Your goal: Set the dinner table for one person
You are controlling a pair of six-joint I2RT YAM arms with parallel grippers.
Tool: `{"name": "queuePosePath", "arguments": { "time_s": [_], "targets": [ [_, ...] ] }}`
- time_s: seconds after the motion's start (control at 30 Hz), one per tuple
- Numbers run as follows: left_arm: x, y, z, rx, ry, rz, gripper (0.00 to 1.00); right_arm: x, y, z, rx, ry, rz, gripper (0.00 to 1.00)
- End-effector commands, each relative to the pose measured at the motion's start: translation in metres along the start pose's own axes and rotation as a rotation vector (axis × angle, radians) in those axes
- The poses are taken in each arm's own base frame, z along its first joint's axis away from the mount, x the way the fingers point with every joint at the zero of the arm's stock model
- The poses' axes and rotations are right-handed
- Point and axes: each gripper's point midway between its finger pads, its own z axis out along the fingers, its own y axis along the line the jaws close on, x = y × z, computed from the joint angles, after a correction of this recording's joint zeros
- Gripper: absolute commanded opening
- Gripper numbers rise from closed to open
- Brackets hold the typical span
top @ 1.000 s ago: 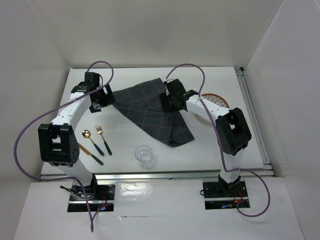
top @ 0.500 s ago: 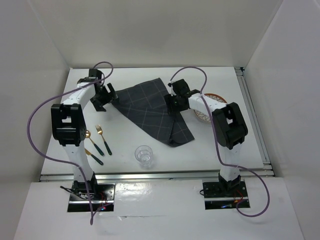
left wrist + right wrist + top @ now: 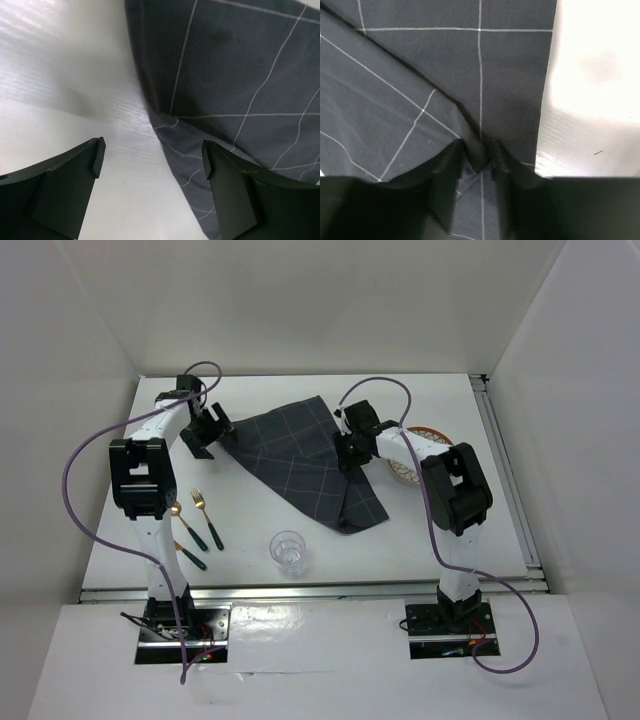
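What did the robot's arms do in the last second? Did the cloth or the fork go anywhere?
The left arm's elbow swung forward, easing the open left gripper up to the cloth's left edge. The right arm shifted only slightly; the right gripper is shut on a fold of the cloth. The cloth, fork, glass and plate stayed put.

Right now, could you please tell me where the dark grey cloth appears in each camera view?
Top external: cloth mid-frame, between both arms.
Left wrist: upper right, edge running into the open left end effector.
Right wrist: covers most of the frame, pinched by the right end effector.
Shared landmark: the white dinner table bordering the cloth's edge.
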Motion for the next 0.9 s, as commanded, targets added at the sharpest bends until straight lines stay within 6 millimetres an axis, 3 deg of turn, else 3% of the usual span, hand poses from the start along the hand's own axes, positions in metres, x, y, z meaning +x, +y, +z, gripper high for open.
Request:
{"name": "queuePosePath", "arguments": {
  "time_s": [0.0, 0.17, 0.3, 0.4, 0.5, 0.87],
  "targets": [
    [-0.006, -0.01, 0.003, 0.021, 0.005, -0.023, 0.97, -0.019, 0.002, -0.002, -0.021, -0.06, 0.002, 0.37],
    [-0.025, -0.004, 0.006, 0.001, -0.029, -0.038, 0.97, -0.026, 0.003, -0.013, -0.013, -0.081, 0.0, 0.14],
    [-0.027, 0.005, 0.012, -0.024, -0.021, -0.074, 0.97, -0.028, 0.01, -0.019, -0.005, -0.089, -0.017, 0.01],
    [-0.036, 0.007, 0.019, -0.021, -0.032, -0.082, 0.95, -0.034, 0.01, -0.027, 0.003, -0.111, -0.018, 0.0],
    [-0.033, 0.013, 0.03, -0.055, 0.0, -0.089, 0.93, -0.034, 0.013, -0.03, 0.009, -0.111, -0.025, 0.0],
    [-0.034, 0.011, 0.039, -0.012, 0.005, -0.125, 0.87, -0.028, 0.013, -0.032, 0.024, -0.094, -0.021, 0.0]
  ]
}}
